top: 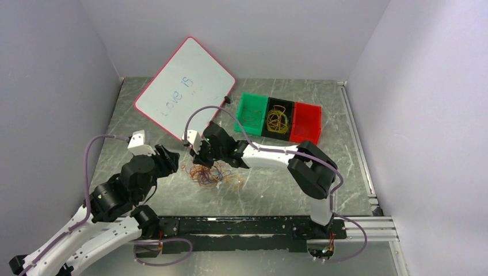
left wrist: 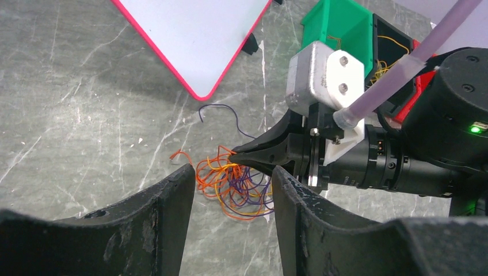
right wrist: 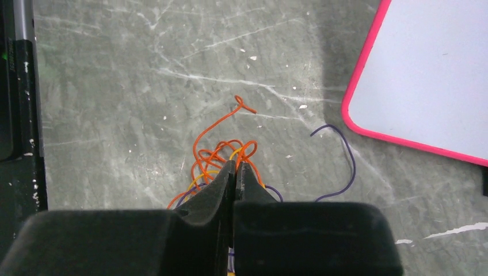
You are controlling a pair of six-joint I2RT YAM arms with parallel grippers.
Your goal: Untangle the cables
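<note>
The cables point(top: 210, 175) lie as one small tangle of orange, yellow and purple loops on the grey marble table point(top: 276, 190), just in front of the whiteboard. My right gripper point(right wrist: 235, 167) is shut, its tips pinching an orange strand at the far edge of the cables point(right wrist: 216, 146). One purple strand point(right wrist: 348, 167) trails off toward the board. In the left wrist view the right gripper point(left wrist: 233, 155) points into the cables point(left wrist: 241, 192) from the right. My left gripper point(left wrist: 233, 172) stands open just short of the tangle, with nothing between its fingers point(left wrist: 167, 207).
A whiteboard point(top: 184, 86) with a pink rim lies tilted at the back left. Three bins stand at the back right: green point(top: 251, 112), black point(top: 279, 118) with yellow wires inside, and red point(top: 306, 122). Grey walls close in both sides.
</note>
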